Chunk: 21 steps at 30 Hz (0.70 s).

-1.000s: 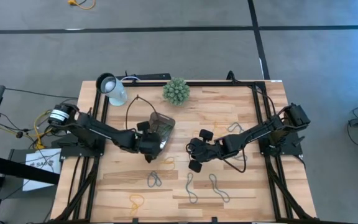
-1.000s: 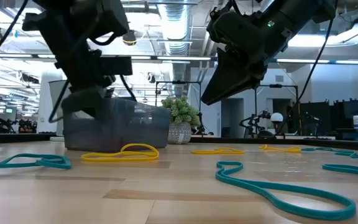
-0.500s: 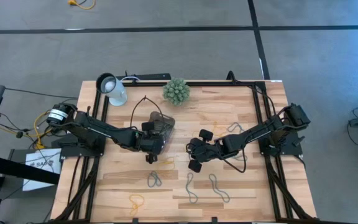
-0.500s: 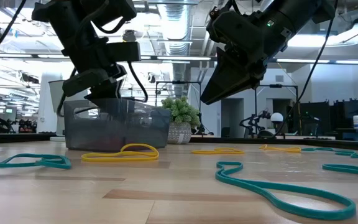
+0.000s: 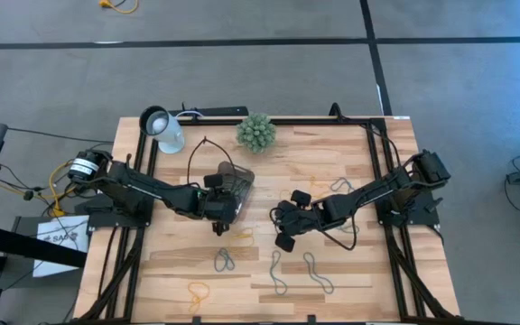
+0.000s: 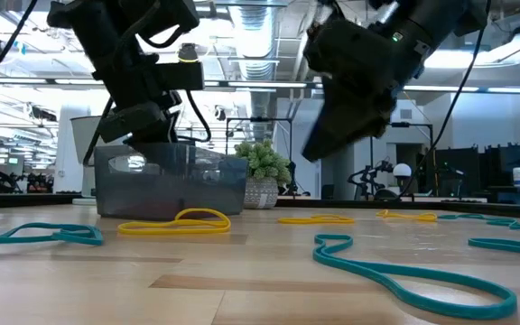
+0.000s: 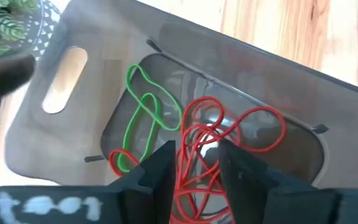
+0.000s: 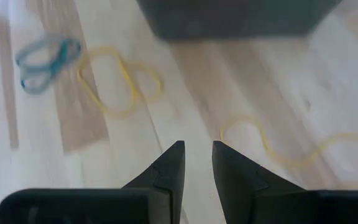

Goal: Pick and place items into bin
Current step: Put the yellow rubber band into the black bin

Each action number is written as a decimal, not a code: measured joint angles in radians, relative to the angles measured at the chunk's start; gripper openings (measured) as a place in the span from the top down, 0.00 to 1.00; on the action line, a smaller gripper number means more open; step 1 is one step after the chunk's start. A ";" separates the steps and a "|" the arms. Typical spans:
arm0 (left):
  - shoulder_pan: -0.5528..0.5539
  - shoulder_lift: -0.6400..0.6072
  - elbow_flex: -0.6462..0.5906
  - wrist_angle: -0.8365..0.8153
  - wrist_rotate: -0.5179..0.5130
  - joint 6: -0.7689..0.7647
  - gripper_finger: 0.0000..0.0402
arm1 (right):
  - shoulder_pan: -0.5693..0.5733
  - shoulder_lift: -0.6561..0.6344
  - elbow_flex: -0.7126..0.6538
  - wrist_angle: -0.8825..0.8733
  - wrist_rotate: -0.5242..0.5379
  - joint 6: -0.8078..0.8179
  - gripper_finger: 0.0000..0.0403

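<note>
The bin [image 5: 236,183] is a dark smoky tray left of the table's middle. It holds red loops [image 7: 229,130] and a green loop [image 7: 145,112]. My left gripper [image 7: 196,165] hovers just above the bin [image 6: 170,181], fingers pointing down and a little apart over the red loops, touching nothing I can see. My right gripper [image 5: 278,219] hangs above the bare table right of the bin. It has a narrow gap between its fingers [image 8: 199,165] and is empty. A yellow loop [image 8: 114,81] and a teal loop [image 8: 42,59] lie flat on the wood ahead of it.
Teal loops [image 5: 224,260] [image 5: 317,271] and a yellow loop [image 5: 197,293] lie near the table's near edge. More loops [image 5: 341,185] lie right of centre. A spiky green plant ball [image 5: 255,131] and a white lamp head [image 5: 161,126] stand at the far edge.
My left gripper has risen from the bin's rim to just above the bin, which has stayed on the table. My right gripper has dropped a little toward the table.
</note>
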<state>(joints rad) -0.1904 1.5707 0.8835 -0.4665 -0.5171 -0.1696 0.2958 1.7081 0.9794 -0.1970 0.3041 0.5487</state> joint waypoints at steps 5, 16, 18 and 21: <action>0.000 0.000 0.104 -0.127 -0.007 0.003 0.70 | -0.002 0.000 0.000 -0.124 -0.011 0.022 0.81; -0.002 0.000 0.322 -0.319 -0.023 0.086 0.70 | 0.005 0.019 0.002 0.104 -0.015 -0.067 0.81; -0.002 0.000 0.350 -0.330 -0.034 0.105 0.70 | 0.005 0.037 -0.001 0.148 -0.011 -0.083 0.81; -0.002 -0.008 0.368 -0.349 -0.047 0.135 0.71 | -0.002 0.093 0.002 0.213 -0.014 -0.085 0.81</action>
<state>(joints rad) -0.1921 1.5622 1.2510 -0.8153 -0.5637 -0.0345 0.2933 1.8009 0.9817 0.0156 0.2905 0.4633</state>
